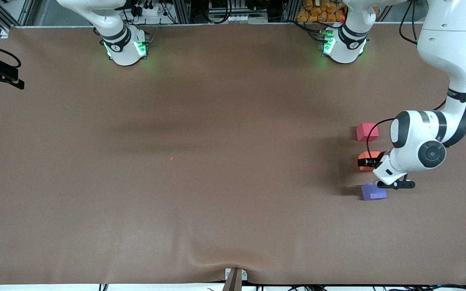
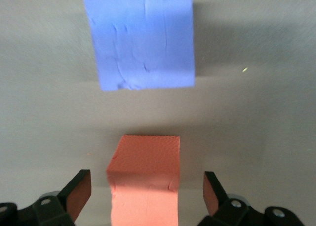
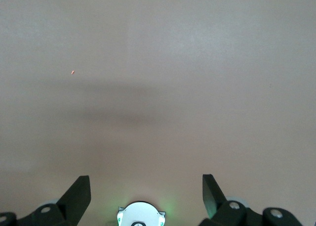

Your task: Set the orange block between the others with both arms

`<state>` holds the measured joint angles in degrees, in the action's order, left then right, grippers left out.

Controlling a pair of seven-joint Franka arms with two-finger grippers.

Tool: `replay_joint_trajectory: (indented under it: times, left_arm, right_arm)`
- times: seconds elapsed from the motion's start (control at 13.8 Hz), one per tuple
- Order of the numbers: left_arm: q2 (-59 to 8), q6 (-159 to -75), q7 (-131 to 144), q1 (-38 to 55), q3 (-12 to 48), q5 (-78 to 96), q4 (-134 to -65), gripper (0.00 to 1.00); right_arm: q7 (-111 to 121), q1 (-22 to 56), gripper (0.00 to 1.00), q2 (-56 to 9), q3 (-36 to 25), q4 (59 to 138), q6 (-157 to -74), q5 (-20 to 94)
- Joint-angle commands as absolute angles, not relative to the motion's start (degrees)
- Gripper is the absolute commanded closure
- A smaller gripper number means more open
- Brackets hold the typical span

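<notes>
The orange block (image 1: 368, 155) rests on the table (image 1: 200, 169) near the edge at the left arm's end, between the red cube (image 1: 367, 132), which lies farther from the front camera, and the purple cube (image 1: 373, 191), which lies nearer. The left gripper (image 2: 147, 192) is low over the orange block, fingers (image 2: 79, 194) spread on either side without touching it. The right gripper (image 3: 146, 192) waits open above bare table.

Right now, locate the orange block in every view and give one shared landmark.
Front view: orange block between the pinkish-red cube and purple cube, at the left gripper.
Left wrist view: orange block between open fingers.
Right wrist view: not in it.
Shared landmark: purple cube.
</notes>
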<state>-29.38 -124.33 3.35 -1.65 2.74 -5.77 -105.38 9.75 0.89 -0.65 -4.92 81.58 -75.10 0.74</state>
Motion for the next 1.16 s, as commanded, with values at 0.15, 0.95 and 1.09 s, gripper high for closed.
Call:
replay_joint_trajectory:
  times: [0.15,0.95,1.09]
  left_arm:
    - [-24.4,-104.2,2.9,-1.8,4.6,-7.2,-89.5,0.00]
    - [-3.5,-86.8,4.0,-1.8,5.2,-1.1,-82.8,0.00]
    - [0.1,-87.3,4.3,-1.6,5.3,0.4,-86.6,0.00]
  right_arm:
    - [10.3,1.0,0.00,-0.8,-4.8,80.6,-74.7,0.5]
    - [10.2,1.1,0.00,-0.8,-4.8,80.7,-74.9,0.6]
    - [10.2,1.1,0.00,-0.9,-4.8,80.6,-74.9,0.6]
